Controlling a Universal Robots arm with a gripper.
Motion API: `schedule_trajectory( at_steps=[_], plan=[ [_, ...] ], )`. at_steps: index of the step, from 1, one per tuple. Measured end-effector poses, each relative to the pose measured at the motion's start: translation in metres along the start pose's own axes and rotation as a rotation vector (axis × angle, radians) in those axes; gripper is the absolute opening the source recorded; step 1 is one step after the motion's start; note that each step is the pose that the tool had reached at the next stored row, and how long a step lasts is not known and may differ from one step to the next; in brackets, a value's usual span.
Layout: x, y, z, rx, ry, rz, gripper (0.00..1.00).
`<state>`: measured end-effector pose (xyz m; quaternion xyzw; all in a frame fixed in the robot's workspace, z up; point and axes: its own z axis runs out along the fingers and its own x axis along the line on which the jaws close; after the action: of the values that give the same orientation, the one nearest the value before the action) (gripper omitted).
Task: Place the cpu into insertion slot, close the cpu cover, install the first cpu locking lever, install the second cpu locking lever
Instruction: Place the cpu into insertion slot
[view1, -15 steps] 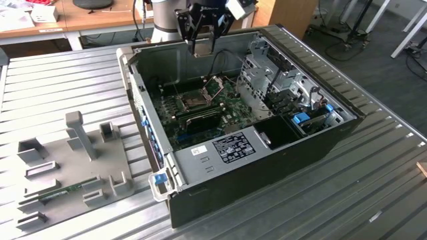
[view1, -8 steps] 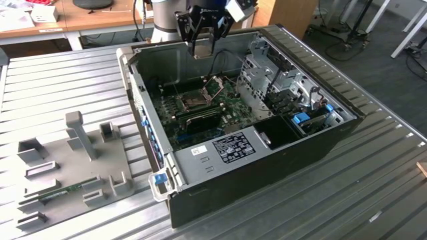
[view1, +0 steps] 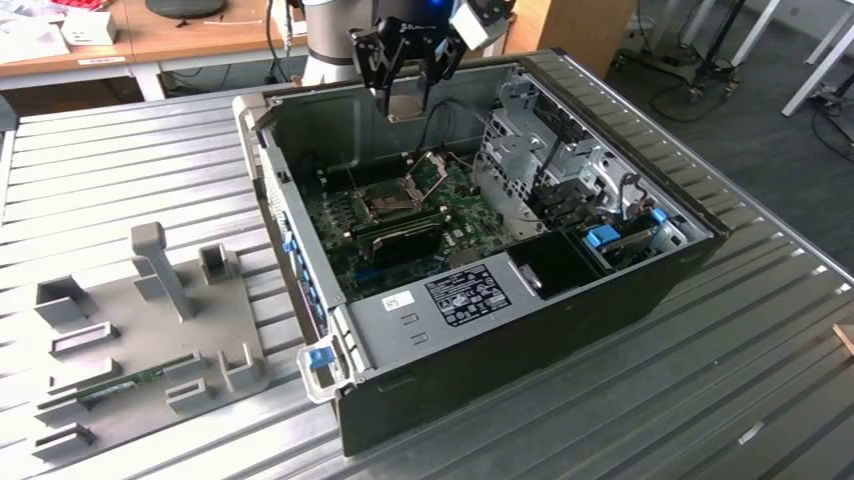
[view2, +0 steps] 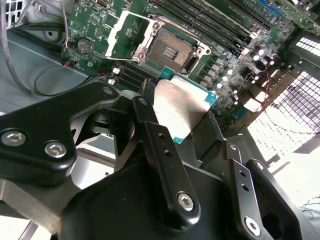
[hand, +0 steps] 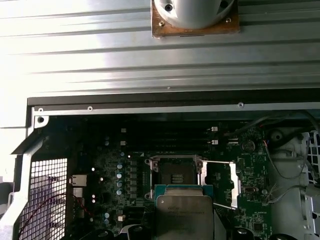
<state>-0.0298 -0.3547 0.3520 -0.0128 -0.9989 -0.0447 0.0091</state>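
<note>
While the black end effector (view1: 406, 98) hung above the open computer case (view1: 534, 340), its angular metal fingers (view2: 155, 145) were clenched on the cpu (view2: 182, 102), a thin square chip with a dull silvery lid and a teal-green edge, held tilted in the air over the board and apart from it. Below it, in both wrist views, the insertion slot (view2: 170, 50) lay bare, a square socket with a dark centre and a silvery metal rim, set into the green motherboard (view1: 400, 250). The cpu cover (view2: 122, 32), a thin silvery frame plate with a large square window, stood swung open on its hinge beside the socket. Long narrow black memory slots (view2: 210, 25) ran past the socket, and a round coin battery (view2: 85, 46) sat near the cover. The case was dark sheet metal, lying on its side on a ribbed, silvery metal tabletop (view1: 120, 190). At the exterior view's left a grey moulded fixture tray (view1: 160, 350) with upright blocks rested on the same tabletop. Behind stood a wooden desk (view1: 187, 35), and a dark grey floor (view1: 747, 110) showed at the exterior view's right. A black label (view1: 467, 293) and a small white sticker (view1: 398, 301) sat inside the case, their print too small to read.
</note>
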Motion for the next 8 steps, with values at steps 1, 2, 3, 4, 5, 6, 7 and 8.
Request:
schedule_trajectory(
  at_steps=[1, 2, 3, 4, 5, 6, 7, 8],
  plan=[
    [0.0000, -0.0001, 0.0006, -0.0003, -0.0001, 0.000, 0.54],
    [0.0000, -0.0001, 0.0011, -0.0003, -0.0001, 0.000, 0.54],
    [0.0000, -0.0001, 0.0011, -0.0003, -0.0001, 0.000, 0.54],
    [0.0000, -0.0001, 0.0011, -0.0003, -0.0001, 0.000, 0.54],
    [0.0000, -0.0001, 0.0011, -0.0003, -0.0001, 0.000, 0.54],
    [0.0000, -0.0001, 0.0011, -0.0002, -0.0001, 0.000, 0.54],
    [0.0000, -0.0001, 0.0012, -0.0003, -0.0001, 0.000, 0.54],
    [0.0000, -0.0001, 0.0011, -0.0002, -0.0001, 0.000, 0.54]
  ],
)
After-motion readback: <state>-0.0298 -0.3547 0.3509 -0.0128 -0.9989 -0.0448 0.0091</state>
